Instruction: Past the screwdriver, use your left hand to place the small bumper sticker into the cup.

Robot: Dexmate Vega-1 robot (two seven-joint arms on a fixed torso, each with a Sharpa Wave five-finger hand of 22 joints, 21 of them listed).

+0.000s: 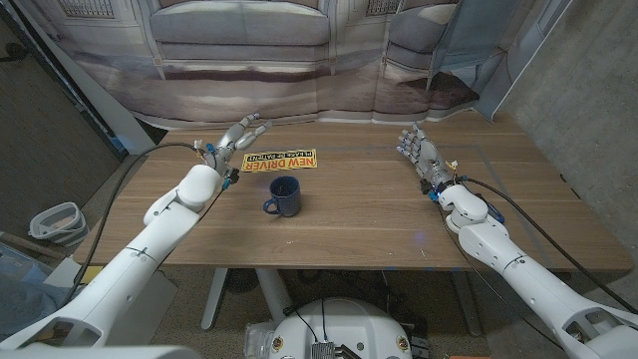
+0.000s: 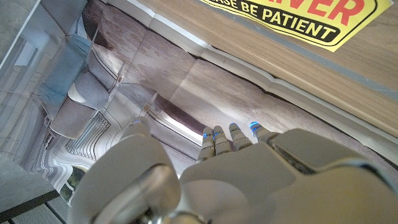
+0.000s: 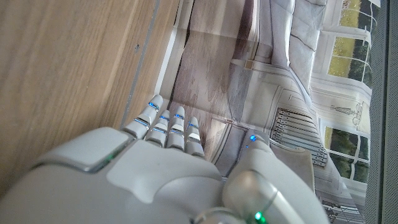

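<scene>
**Operator:** Status of the work area, largest item first?

**Technician:** The wooden table [image 1: 349, 239] carries everything. The left hand [image 1: 237, 137] sits near the far edge with fingers spread, holding nothing. The right hand [image 1: 417, 150] stands well apart on the other side, fingers also loosely extended and empty. Between them, nearer the left hand, lies the yellow bumper sticker [image 1: 281, 162], flat on the wood, reading "NEW DRIVER". Just in front of it stands the blue cup [image 1: 285, 195], upright, handle toward the left arm. No screwdriver can be made out in these views.

**Operator:** Which step is in hand?

**Technician:** Judged from the layout, the approach and pick; the sticker is untouched on the table.

**Operator:** Recommended procedure?

**Technician:** A flat sheet offers no edge to grip from above. Bring the fingertips down on the near end of the sticker (the left end is just beside the hand) and either slide it toward the table edge or pry one corner up, then pinch. It is longer than the cup mouth, so lower it end first, near vertical, and release only once the lower end is inside the rim. Keep the wrist clear of the cup; it will likely tip if nudged.
</scene>
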